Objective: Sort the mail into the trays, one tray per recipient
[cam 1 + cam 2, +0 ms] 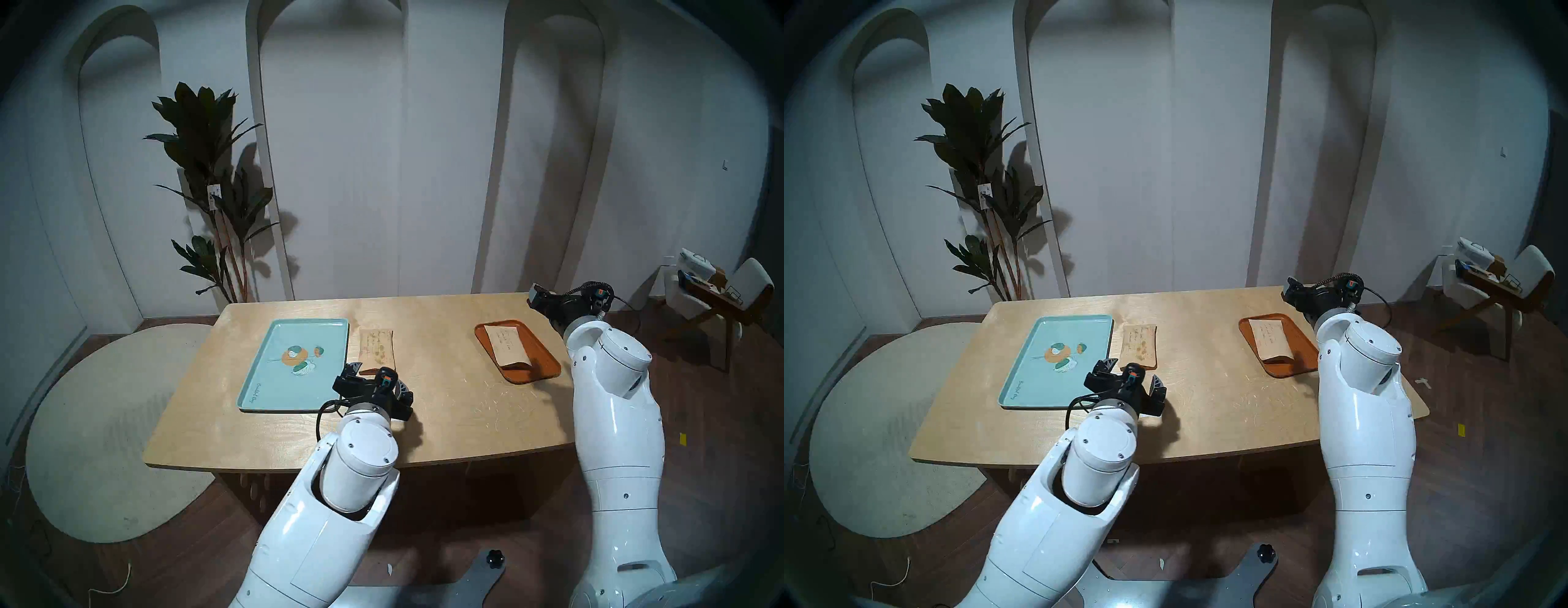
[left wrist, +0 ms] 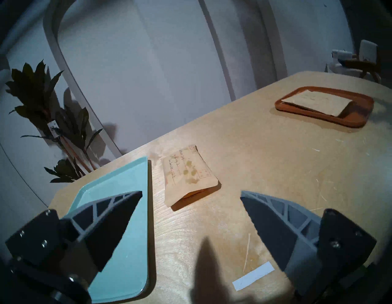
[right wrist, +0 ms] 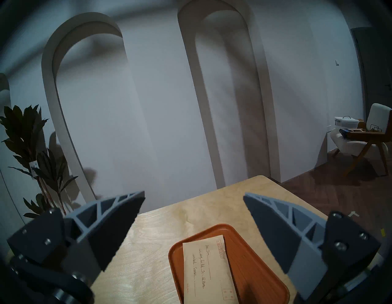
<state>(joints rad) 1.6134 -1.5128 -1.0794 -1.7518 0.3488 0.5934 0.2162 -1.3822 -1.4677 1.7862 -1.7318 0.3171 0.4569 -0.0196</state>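
Sitting empty at left, mint-green tray (image 1: 271,373) waited. Blotched envelope (image 1: 376,349) lay flat just beside its right rim. Left gripper (image 2: 191,198) hovered short of it, jaws apart, empty; best pinch the raised near end. Paler envelope (image 1: 508,346) rested in orange tray (image 1: 545,367); right gripper (image 3: 194,196) spread wide, empty.

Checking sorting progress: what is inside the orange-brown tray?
One paler envelope lies in the orange-brown tray, handwritten side up, one end propped on the rim. Whatever is beneath it is hidden. The mint-green tray holds nothing.
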